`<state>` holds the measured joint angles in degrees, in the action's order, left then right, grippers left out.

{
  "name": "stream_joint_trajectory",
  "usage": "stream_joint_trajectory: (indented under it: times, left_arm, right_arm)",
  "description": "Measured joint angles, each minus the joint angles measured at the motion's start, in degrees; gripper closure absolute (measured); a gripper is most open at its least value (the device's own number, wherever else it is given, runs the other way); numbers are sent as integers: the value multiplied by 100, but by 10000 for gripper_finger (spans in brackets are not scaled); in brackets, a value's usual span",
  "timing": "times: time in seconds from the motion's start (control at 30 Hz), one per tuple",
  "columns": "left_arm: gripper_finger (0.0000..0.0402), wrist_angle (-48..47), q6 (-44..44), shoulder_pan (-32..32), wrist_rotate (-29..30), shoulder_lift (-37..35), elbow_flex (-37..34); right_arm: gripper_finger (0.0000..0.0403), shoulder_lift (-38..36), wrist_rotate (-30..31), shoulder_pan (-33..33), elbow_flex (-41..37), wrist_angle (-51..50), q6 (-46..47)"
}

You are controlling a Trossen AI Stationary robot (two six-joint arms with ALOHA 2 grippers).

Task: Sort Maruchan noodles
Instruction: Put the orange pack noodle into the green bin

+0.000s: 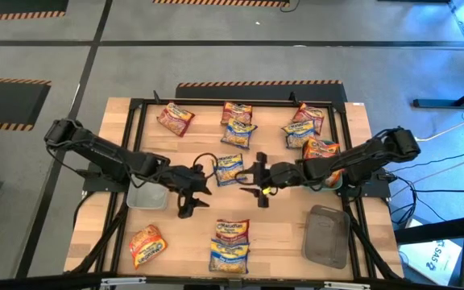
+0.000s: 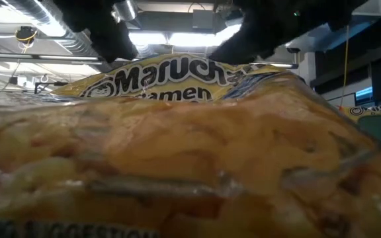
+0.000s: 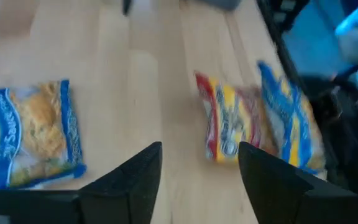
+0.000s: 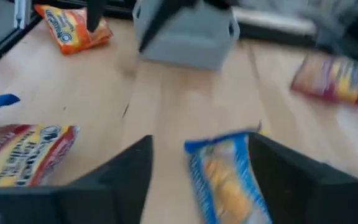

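Note:
Maruchan noodle packets lie flat across the wooden table (image 1: 192,145). A blue-and-yellow packet (image 1: 229,169) rests at the table's middle, between my two grippers. My right gripper (image 1: 256,179) stands open just to its right; in the right wrist view that packet (image 4: 225,180) lies on the wood between and ahead of the open gripper (image 4: 199,180). My left gripper (image 1: 196,192) is open to the packet's left with bare wood between its fingers (image 3: 199,180). A maroon packet lies at the far left (image 1: 175,118) and an orange one near left (image 1: 147,246).
Maroon and blue packets sit at the far middle (image 1: 238,122) and far right (image 1: 304,129); a stack lies at the near middle (image 1: 230,242). A clear tray (image 1: 147,196) sits under the left arm and a grey tray (image 1: 326,235) near right. A packet (image 2: 190,165) fills the low view.

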<state>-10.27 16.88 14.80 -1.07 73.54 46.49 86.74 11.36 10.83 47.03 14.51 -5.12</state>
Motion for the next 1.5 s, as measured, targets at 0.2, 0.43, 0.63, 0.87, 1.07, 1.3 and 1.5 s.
stream_joint_trajectory:
  times: [0.2,0.43,0.63,0.87,1.07,1.3,1.5]
  left_arm:
    - [172,56,-108,-206,45,0,561]
    - [174,-1193,710,358,470,46,1048]
    - [175,-1844,2651,1344,926,141,1105]
    - [176,-1790,4191,2215,933,656,1356]
    - [176,-2338,5501,2690,451,1198,1695]
    - [176,-2751,7152,3538,-197,1715,1695]
    - [176,-3287,7885,4207,-310,2110,1695]
  right_arm:
    - [72,-26,-89,0,501,92,-1182]
    - [49,-26,-629,-46,524,378,-2001]
    - [53,-27,-797,-46,524,498,-2234]
    - [54,-28,-799,-37,524,231,-2176]
    - [55,-28,-799,-37,524,-233,-1752]
    - [55,-28,-1181,-35,519,-624,-1047]
    - [55,-28,-1924,-31,519,-621,-492]
